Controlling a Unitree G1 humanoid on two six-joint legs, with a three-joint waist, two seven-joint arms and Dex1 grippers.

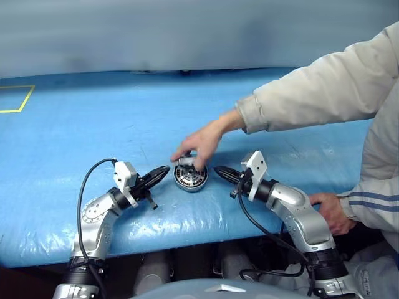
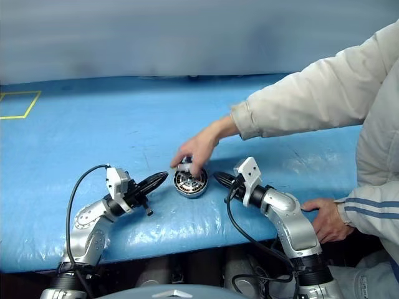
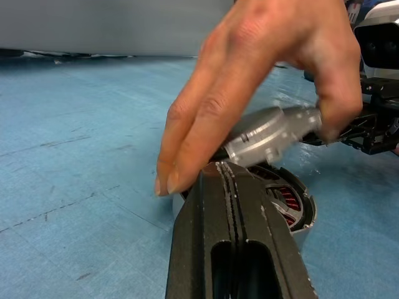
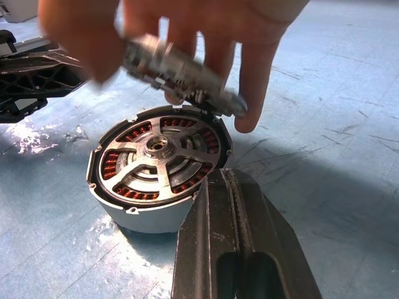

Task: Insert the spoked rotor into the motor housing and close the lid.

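The motor housing [image 4: 146, 219] stands on the blue table between my two grippers. The spoked rotor [image 4: 156, 151] sits inside it, black rim and silver spokes over copper windings. A person's hand [image 1: 201, 142] holds the lid [image 4: 181, 76] tilted up above the housing's far edge, partly raised. My left gripper [image 1: 166, 169] is shut and empty, pointing at the housing from the left, a short gap away. My right gripper [image 1: 217, 169] is shut and empty too, pointing in from the right.
The person's sleeve [image 1: 324, 87] reaches in over the table from the right. Their other hand [image 1: 330, 212] rests at the table's front edge beside my right arm. A yellow tape outline [image 1: 15, 99] marks the far left. The table's front edge [image 1: 187, 240] lies just below the grippers.
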